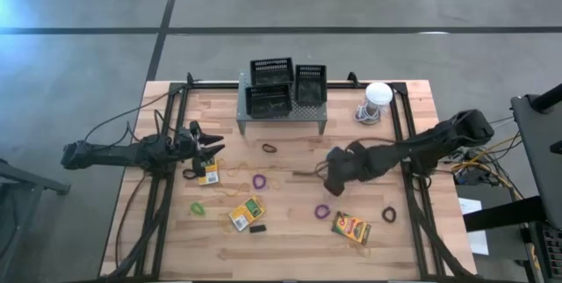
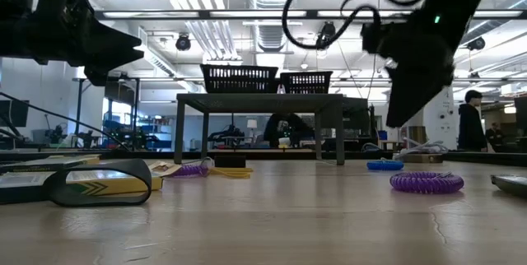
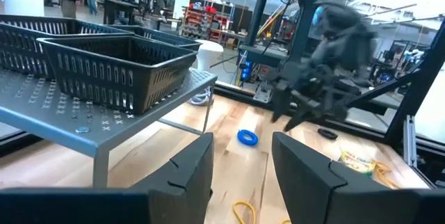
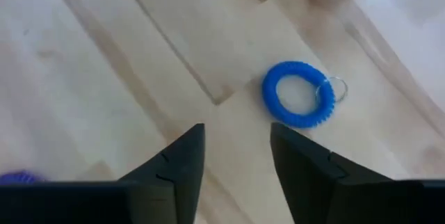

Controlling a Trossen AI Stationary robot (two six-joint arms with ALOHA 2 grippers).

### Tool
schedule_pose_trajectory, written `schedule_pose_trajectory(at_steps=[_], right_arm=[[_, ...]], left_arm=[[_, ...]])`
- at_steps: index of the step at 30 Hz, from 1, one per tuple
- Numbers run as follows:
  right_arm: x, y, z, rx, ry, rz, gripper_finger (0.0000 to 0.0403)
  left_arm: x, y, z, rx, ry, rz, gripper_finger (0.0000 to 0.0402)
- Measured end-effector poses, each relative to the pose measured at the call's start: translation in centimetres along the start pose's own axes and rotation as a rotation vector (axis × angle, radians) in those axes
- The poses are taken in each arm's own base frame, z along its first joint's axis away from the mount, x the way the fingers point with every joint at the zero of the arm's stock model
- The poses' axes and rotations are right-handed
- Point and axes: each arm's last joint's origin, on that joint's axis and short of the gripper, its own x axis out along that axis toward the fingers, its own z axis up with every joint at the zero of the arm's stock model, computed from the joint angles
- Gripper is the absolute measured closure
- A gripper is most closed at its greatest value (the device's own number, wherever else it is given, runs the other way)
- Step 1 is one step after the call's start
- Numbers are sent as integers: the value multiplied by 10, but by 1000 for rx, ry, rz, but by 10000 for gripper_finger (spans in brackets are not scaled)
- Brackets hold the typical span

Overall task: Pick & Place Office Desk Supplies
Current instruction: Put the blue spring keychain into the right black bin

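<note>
1. Right gripper hangs over the middle of the wooden worktop, its fingers spread with nothing between them.
2. Just ahead of those fingers, a bit off to one side, a blue coil loop with a little metal ring lies flat on the wood. Not touching the fingers, just near.
3. Left gripper is parked at the left side of the worktop, fingers apart and empty too. In the left wrist view they point across toward the right arm, with the same blue loop on the wood well beyond the tips.
4. Beside the left fingers in the high view there's a crayon box, right next to the tips; can't tell if it touches.
5. Two more crayon boxes: one toward the front with a tiny black block just beside it, another in front of the right gripper.
6. Loops scattered around: purple ones and, a green one, black ones and.
7. Three black baskets sit on the grey perforated shelf at the back, well away from both sets of fingers. White round thing with a coiled cord sits beside the shelf.
</note>
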Motion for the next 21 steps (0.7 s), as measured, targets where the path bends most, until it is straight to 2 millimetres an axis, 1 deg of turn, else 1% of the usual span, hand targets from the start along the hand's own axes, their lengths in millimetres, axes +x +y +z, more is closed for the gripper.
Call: schedule_pose_trajectory(at_steps=[4,6,9,15,21], right_arm=[[17,-22,7,-8,-27,79,213],[25,-30,7,-29,-38,79,213],[35,-38,5,-73,-26,73,222],[50,-44,-9,-122,49,47,262],[53,-38,-14,-160,59,103,331]], left_arm=[[0,0,0,0,1,0,249],[0,0,0,0,2,1,249],[0,0,0,-6,4,1,249],[0,0,0,-7,5,1,249],[0,0,0,-8,2,1,249]])
